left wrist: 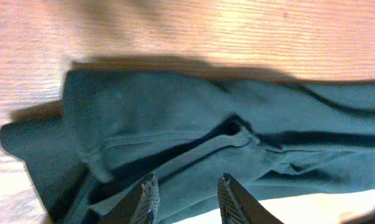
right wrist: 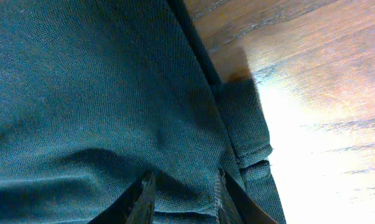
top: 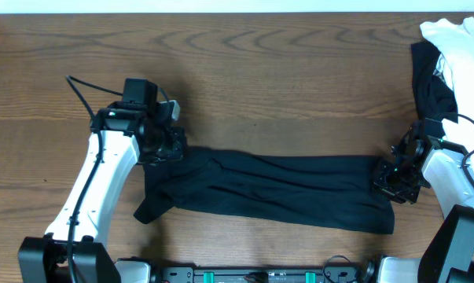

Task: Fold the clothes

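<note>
Black shirt (top: 284, 189) is shown laid as a band on the bench (top: 260, 79), the left hand (left wrist: 187, 182) held part-open and empty over its left end and the right hand (right wrist: 184, 182) part-open at its right end, grip undetermined; the fold could be bunched if the ends are lifted unevenly.

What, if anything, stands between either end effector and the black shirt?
Nothing visible. The left end effector is at the left end of the black shirt, the right end effector at its right end; the other clothes lie apart, far right.

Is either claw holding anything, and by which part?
Left claw: open above the black T-shirt, left end, holding nothing. Right claw: at its right end, grip cannot be told.
</note>
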